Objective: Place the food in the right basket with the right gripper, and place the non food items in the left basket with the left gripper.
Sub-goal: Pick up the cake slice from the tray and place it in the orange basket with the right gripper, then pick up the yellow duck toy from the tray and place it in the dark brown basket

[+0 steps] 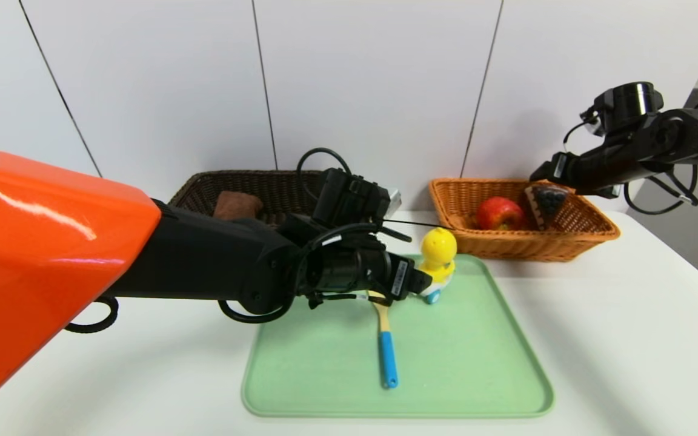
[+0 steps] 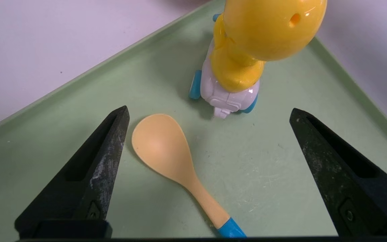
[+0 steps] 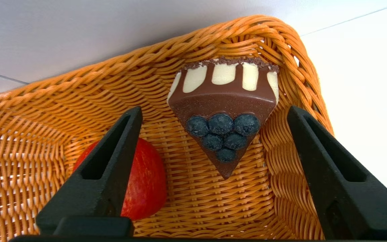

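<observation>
Two things waiting on green tray (image 1: 506,387): spoon (image 2: 166,151), yellow toy (image 2: 244,57). Hovering left gripper (image 2: 207,141) over spoon, fingers wide apart. Aiming straight, bowl between fingers. Hanging right gripper (image 3: 213,141) over orange basket (image 3: 29,111), fingers apart, cake (image 3: 223,114) dropped inside.

The two baskets, orange (image 3: 29,101) and dark brown (image 1: 252,184), are rough woven wicker, the yellow toy (image 2: 247,50) is glossy hard plastic, the spoon (image 2: 170,151) and green tray (image 2: 45,141) smooth matt plastic, the apple (image 1: 499,213) shiny
</observation>
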You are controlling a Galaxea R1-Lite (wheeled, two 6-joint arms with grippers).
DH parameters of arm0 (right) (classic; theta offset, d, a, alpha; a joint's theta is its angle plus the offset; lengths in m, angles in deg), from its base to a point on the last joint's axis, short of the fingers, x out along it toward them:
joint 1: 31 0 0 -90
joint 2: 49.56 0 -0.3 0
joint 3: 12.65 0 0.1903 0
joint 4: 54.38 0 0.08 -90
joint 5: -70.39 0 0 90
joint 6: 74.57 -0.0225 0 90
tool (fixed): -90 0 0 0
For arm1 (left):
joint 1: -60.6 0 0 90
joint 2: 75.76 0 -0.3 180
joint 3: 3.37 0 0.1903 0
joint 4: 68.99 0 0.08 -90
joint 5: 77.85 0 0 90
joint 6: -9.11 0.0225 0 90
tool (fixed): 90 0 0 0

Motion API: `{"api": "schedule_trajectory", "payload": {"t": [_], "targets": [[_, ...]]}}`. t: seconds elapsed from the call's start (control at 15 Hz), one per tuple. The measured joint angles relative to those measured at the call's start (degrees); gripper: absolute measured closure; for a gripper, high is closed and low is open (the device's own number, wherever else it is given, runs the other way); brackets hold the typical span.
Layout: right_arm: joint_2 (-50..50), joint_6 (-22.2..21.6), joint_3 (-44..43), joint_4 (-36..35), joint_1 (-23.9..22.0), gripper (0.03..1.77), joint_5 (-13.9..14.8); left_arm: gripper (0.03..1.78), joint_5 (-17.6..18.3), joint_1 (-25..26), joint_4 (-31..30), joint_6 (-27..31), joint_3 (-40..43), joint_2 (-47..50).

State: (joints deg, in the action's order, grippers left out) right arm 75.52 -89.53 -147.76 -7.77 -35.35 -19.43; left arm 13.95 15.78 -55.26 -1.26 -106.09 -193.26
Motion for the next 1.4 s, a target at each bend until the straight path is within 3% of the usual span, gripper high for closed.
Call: {"api": "schedule_trajectory", "payload": {"t": [0.2, 0.47, 0.8, 1.0, 1.13, 1.4], "targets": [[-1.10, 0.09, -0.06, -0.50, 0.20, 0.23, 0.06, 0.12, -0.09, -0.72, -5.18, -0.57, 0.60, -0.38], [-2.01, 0.02, -0.06, -0.55, 0.24, 0.17, 0.12, 0.12, -1.05, -1.94, -6.72, -0.50, 1.32, -1.16], [-3.17, -0.17, 0.00, -1.33, 0.26, 0.13, 0.02, 0.12, -2.47, -3.00, -18.74, -0.13, 6.34, -3.00], [-4.55, 0.61, 0.33, -1.19, 0.33, 0.12, -0.13, 0.12, -2.52, -3.04, -20.31, 0.09, 7.91, -3.89], [-6.22, 3.74, 0.63, -0.78, 0.55, 0.11, -0.48, 0.12, -2.54, -3.11, -20.37, 0.61, 8.22, -4.13], [-12.24, 16.25, 5.56, -0.55, 1.11, 0.11, -3.46, 0.12, -2.52, -3.11, -20.35, 0.77, 8.31, -4.38]]}}
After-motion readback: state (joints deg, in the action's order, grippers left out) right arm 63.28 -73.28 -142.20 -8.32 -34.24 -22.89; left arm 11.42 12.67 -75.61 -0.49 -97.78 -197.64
